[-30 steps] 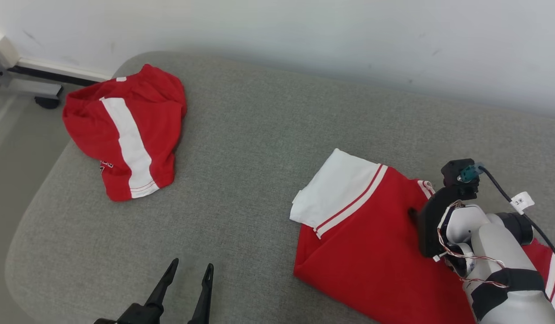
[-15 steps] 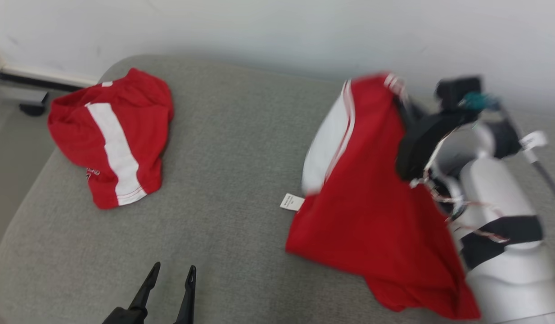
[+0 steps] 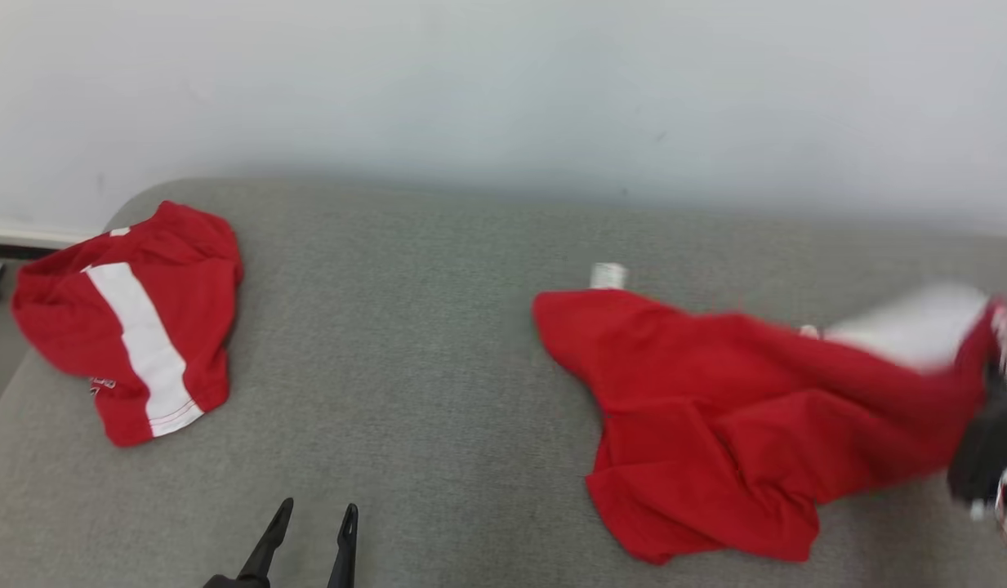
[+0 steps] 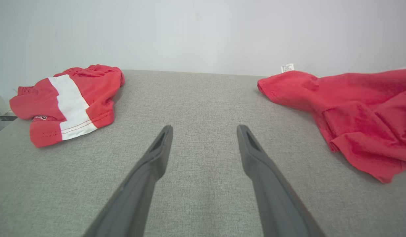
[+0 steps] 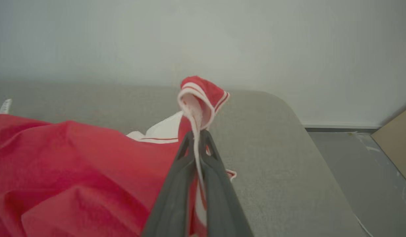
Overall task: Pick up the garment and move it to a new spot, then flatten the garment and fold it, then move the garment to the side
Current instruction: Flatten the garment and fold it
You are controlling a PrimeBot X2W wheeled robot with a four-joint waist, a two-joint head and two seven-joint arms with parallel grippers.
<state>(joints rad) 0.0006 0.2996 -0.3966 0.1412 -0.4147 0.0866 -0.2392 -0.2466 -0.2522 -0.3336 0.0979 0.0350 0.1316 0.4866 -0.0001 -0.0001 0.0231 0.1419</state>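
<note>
- Here we see the right pincer (image 5: 197, 135) shut tight on a white-trimmed edge of the garment (image 3: 715, 441). The cloth runs between its two dark fingers (image 5: 176, 184) and curls in a loop above their tips.
- We find the garment, red with a white panel, on the right half of the grey fabric-covered tabletop (image 3: 405, 327). Its bulk lies crumpled there, and its gripped end reaches the right margin of the head view, where blur hides the detail.
- We note a small white label (image 3: 608, 275) at the garment's far left corner, near the back edge of the tabletop.
- We see the left pincer (image 3: 318, 506) low over the near edge of the tabletop, jaws spread wide and holding nothing. Bare grey fabric lies between its fingers in the left wrist view.
- We mark a second red piece with a white stripe (image 3: 131, 327) bunched at the left end of the tabletop, well apart from the garment and from both pincers.
- We observe a plain pale wall (image 3: 503, 82) behind the tabletop. In the right wrist view a strip of grey floor (image 5: 347, 164) lies beyond its rounded right corner.
</note>
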